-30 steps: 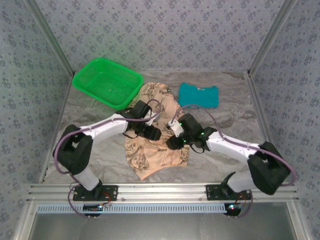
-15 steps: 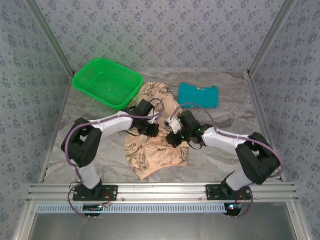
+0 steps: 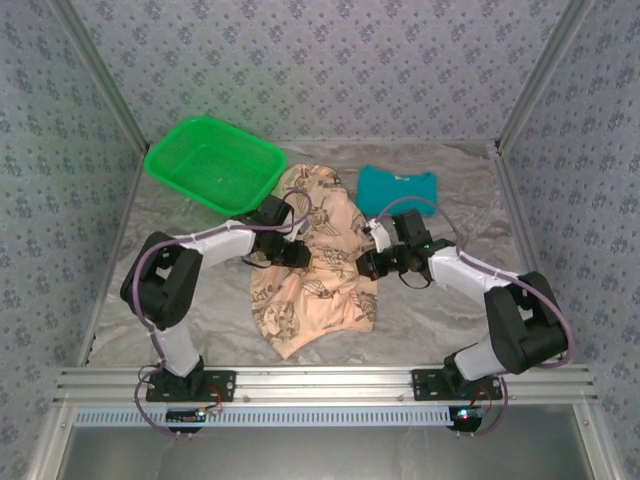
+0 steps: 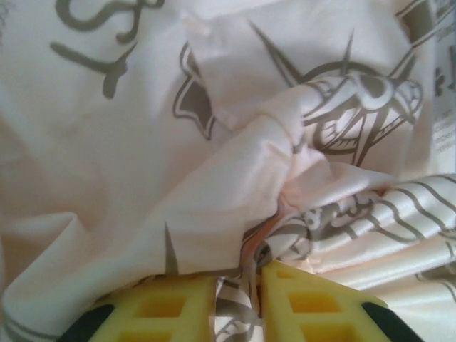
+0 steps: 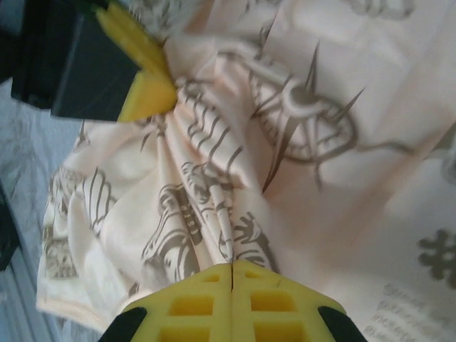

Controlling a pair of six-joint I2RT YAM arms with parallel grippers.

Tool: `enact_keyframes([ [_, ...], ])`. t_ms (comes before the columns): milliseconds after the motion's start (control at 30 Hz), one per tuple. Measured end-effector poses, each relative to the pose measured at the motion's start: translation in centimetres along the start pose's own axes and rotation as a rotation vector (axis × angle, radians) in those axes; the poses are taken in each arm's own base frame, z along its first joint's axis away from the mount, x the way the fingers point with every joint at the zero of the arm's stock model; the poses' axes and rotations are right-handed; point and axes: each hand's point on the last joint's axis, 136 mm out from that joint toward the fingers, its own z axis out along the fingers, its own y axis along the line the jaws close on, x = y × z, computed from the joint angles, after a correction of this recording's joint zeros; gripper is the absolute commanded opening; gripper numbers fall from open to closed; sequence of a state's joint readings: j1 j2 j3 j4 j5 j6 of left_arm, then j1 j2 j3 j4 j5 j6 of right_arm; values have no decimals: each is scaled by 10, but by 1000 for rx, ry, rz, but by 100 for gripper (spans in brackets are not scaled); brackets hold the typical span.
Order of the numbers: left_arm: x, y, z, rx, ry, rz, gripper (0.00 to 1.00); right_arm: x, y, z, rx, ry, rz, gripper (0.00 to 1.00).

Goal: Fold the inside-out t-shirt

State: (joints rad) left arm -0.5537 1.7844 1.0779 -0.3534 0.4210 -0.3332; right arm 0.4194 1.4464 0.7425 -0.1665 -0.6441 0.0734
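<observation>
The inside-out t-shirt (image 3: 318, 285), peach-beige with dark prints, lies crumpled in the middle of the table. My left gripper (image 3: 293, 253) sits at its left side, and in the left wrist view the left gripper (image 4: 239, 278) is shut on a fold of the t-shirt (image 4: 235, 178) that fills the narrow gap between the yellow fingers (image 4: 171, 306). My right gripper (image 3: 368, 265) is at the shirt's right edge. Seen from the right wrist, that gripper (image 5: 232, 267) pinches a pleat of the t-shirt (image 5: 214, 192), which runs taut toward the left gripper's yellow finger (image 5: 146, 89).
A green mesh basket (image 3: 213, 163) stands at the back left, close behind the left arm. A small teal folded garment (image 3: 398, 190) lies at the back, just behind the right arm. Patterned walls enclose the grey table (image 3: 200, 310) on three sides.
Both grippers have closed onto the shirt. The right gripper has moved right and the left a little back, drawing the cloth out wider between them.
</observation>
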Motion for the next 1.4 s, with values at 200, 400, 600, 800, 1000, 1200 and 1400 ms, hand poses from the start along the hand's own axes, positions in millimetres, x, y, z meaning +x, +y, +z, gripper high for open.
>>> enact_keyframes([
  [200, 11, -5, -7, 18, 49, -42, 47, 33, 71, 8, -170, 123, -164, 6],
  [400, 19, -29, -37, 85, 70, -87, 49, 74, 121, 21, -290, 300, -268, 38],
  [600, 36, -49, -41, 142, 110, -126, 47, 69, 102, 24, -249, 329, -167, 45],
  [800, 79, -82, -28, 148, 200, -121, 40, 27, 78, -1, -131, 127, -106, 50],
  [1000, 81, -69, -5, 91, 198, -196, 28, 42, 54, 28, -16, 168, -21, 37],
  [1200, 85, -69, 16, 74, 220, -206, 41, 38, 48, 36, 0, 147, 24, 5],
  [1400, 77, -71, 4, 56, 181, -236, 52, 26, 58, 27, -93, 106, 49, 0],
])
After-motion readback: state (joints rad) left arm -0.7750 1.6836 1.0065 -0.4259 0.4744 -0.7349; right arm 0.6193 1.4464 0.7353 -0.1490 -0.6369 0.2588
